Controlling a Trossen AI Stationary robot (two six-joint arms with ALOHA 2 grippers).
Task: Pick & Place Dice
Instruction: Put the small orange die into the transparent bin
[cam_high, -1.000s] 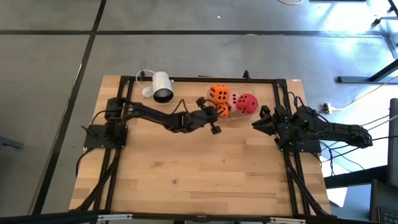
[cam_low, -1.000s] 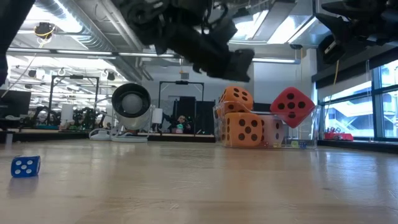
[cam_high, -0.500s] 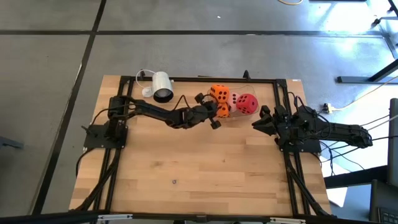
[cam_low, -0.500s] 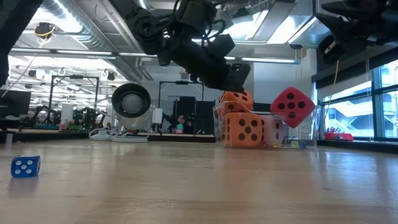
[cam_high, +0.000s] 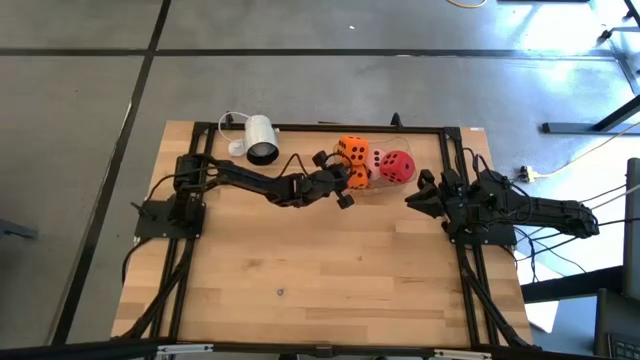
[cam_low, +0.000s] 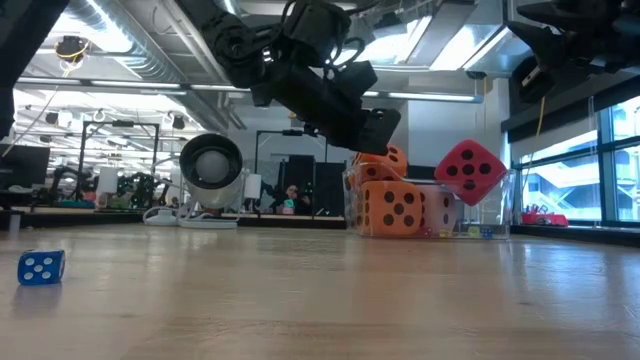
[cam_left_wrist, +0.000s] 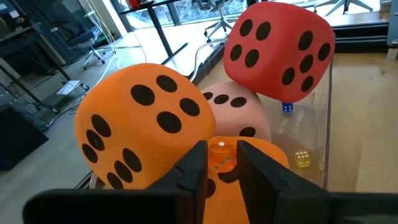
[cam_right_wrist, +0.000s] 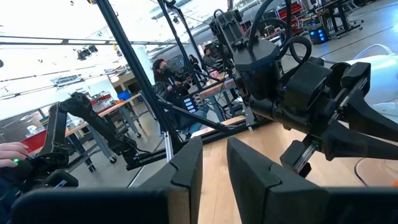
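While high view misses it | low view: blue die on table.

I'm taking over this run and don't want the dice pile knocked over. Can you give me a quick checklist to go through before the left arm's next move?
1. Left gripper at the pile, over the lower orange die: ok.
2. Its fingers parted, a small see-through orange die between them: ok.
3. Upper orange die, pale pink die and red die bunched in the clear container: ok.
4. Red die resting steadily: cannot tell; it sits tilted on top.
5. Right gripper off to the side, clear of the pile: ok.
6. White camera clear of the left arm: ok.
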